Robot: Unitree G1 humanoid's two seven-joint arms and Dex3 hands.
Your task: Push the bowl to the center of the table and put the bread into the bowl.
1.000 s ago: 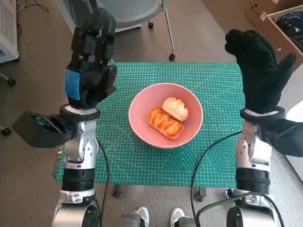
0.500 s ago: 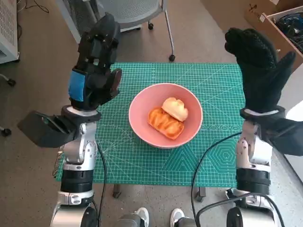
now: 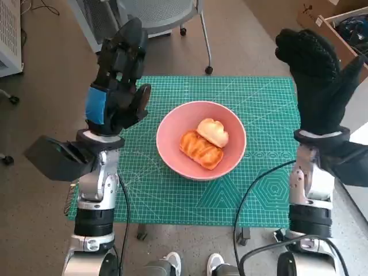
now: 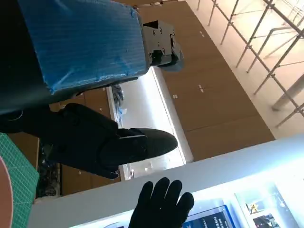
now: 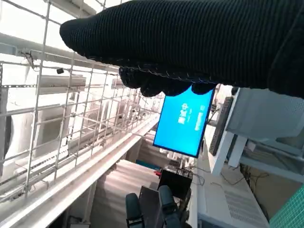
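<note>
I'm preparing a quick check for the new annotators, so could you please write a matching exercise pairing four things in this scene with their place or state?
Things:
1. bread
2. bowl
3. left hand
4. right hand

Descriptions:
A. raised, in a black knitted glove
B. pink, on the green mat
C. lying inside the bowl
D. raised, blue tape on its back

Pairs: 1-C, 2-B, 3-D, 4-A

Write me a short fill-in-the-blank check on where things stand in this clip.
1. Both bread pieces lie inside the pink ____.
2. The bowl sits on a ____ cutting mat.
3. The left hand and right hand hold ____.

Missing words: bowl; green; nothing
</note>
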